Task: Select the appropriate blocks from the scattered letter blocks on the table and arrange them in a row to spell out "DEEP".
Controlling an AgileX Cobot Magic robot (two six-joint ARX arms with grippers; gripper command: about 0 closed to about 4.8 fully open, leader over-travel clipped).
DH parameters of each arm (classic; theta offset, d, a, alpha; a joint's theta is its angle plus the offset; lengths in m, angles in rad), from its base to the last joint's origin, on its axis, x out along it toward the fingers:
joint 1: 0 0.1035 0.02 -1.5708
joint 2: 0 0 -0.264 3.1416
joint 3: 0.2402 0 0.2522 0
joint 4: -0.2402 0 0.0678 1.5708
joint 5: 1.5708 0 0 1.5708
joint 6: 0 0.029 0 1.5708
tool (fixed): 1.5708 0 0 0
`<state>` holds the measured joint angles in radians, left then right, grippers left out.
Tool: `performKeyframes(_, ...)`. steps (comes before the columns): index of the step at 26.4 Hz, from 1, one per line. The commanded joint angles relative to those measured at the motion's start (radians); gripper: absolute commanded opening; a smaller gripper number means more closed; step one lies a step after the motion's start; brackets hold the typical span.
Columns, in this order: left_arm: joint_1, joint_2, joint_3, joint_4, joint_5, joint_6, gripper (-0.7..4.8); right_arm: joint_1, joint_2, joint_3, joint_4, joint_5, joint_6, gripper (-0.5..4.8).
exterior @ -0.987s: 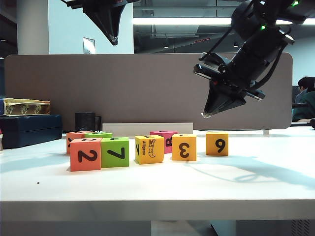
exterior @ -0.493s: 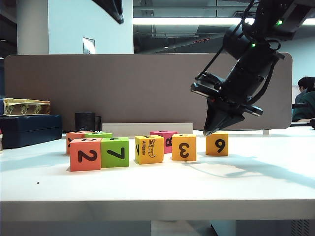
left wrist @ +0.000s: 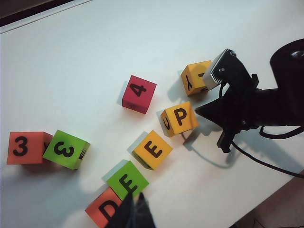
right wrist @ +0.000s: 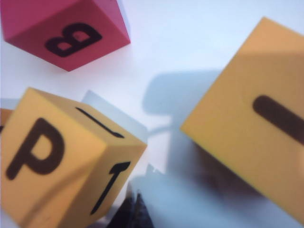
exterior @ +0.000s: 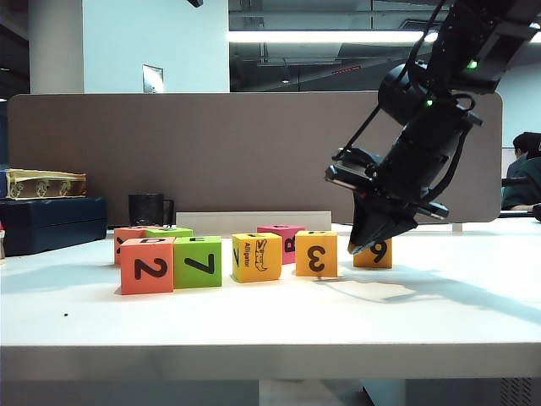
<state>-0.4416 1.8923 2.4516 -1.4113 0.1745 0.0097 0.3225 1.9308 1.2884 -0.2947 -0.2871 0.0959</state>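
The right tool [exterior: 359,247], closed to a point and holding nothing, hangs low between the P block [left wrist: 179,118] and the block [exterior: 378,251] marked 9. The left tool [left wrist: 134,213], also closed and empty, is high above the D block [left wrist: 107,209]. On the white desk [exterior: 439,304], the D, green E [left wrist: 127,180], yellow E [left wrist: 153,150] and P blocks form a loose row.

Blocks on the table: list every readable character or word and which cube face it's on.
"2": front of salmon cube; "D" on top.
"7": front of green cube; "E" on top.
"Alligator": front of yellow cube; "E" on top.
"3": front of yellow-orange cube; "P" on top.
"9": rightmost cube.
"B": pink-red cube; "4" on top.
"3", "3": rear salmon and green cubes' tops.
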Motion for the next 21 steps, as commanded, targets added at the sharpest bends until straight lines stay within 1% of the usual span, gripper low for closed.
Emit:
performKeyframes(1,-0.001,-0.010,0.004,0.002,0.006,0.000,-0.06,0.001,0.027,0.023,0.031,0.003,-0.003,-0.05)
performKeyframes(10,-0.001,-0.010,0.004,0.000,0.005,0.001,-0.06,0.002,0.049,0.038,0.109,0.003,-0.003,-0.06)
performKeyframes(17,-0.001,-0.010,0.004,0.006,0.005,0.001,-0.06,0.021,0.054,0.038,0.120,-0.007,-0.003,-0.05)
performKeyframes(21,-0.001,-0.010,0.004,0.006,0.005,0.002,-0.06,0.042,0.054,0.038,0.134,-0.041,-0.003,-0.06)
